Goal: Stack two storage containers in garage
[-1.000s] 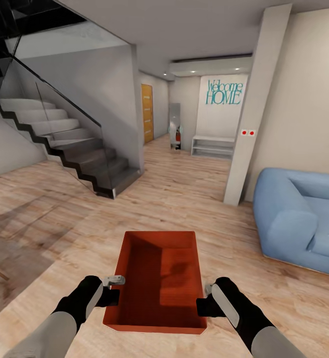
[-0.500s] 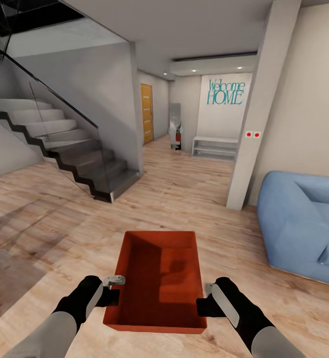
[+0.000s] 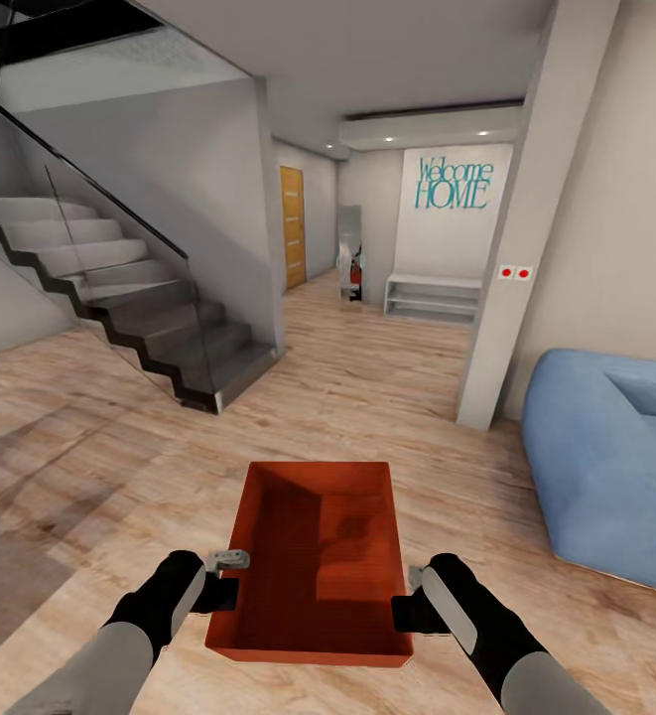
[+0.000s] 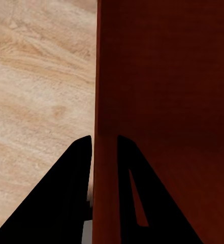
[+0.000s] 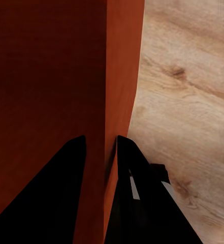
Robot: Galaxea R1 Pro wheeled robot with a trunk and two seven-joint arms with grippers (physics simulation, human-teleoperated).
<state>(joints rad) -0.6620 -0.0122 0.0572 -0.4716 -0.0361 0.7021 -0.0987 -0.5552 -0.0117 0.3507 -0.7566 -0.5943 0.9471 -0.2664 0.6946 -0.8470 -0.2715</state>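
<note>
One red-orange storage container (image 3: pixel 313 556) hangs in front of me above the light wood-plank flooring of the living room, held level and empty. My left gripper (image 3: pixel 230 586) is shut on its left wall, and the left wrist view shows that wall (image 4: pixel 105 152) pinched between the two dark fingers (image 4: pixel 73 178). Across from it, my right gripper (image 3: pixel 404 604) is shut on the right wall (image 5: pixel 109 127), one finger (image 5: pixel 66 173) inside the bin and the other outside.
A staircase (image 3: pixel 139 318) with a glass rail rises on the left. A white pillar (image 3: pixel 511 288) and a blue sofa (image 3: pixel 615 457) stand on the right. Between them a hallway runs ahead to a wooden door (image 3: pixel 294 226), a low white shelf (image 3: pixel 432 298) and a "Welcome HOME" wall.
The whole view has shifted: stairs, pillar and sofa have drawn nearer and spread outward, so the camera has moved forward. The container and both grippers keep the same place in the view.
</note>
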